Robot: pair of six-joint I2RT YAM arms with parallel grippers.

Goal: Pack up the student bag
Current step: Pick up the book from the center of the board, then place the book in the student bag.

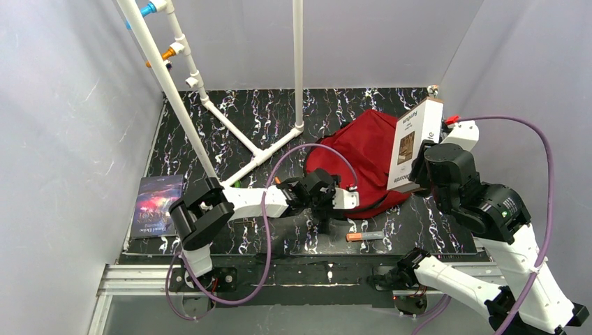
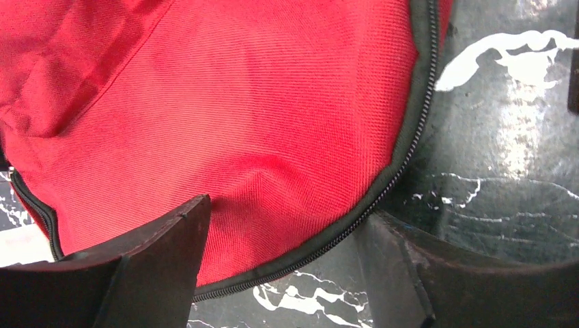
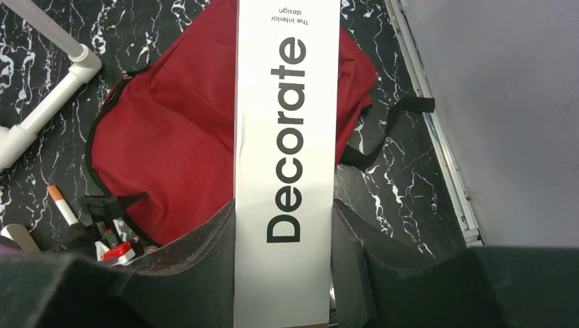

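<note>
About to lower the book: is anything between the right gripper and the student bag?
Nothing visible. The right gripper holds the Decorate book over the student bag, with bare fabric below it. The left gripper sits aside, at the bag's zip edge.

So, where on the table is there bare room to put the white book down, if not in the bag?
Bare table lies at the far side between the white pipe frame and the student bag, and on the left between the frame and the dark book. Crowded: the bag's near edge, with the left gripper and pen.
</note>
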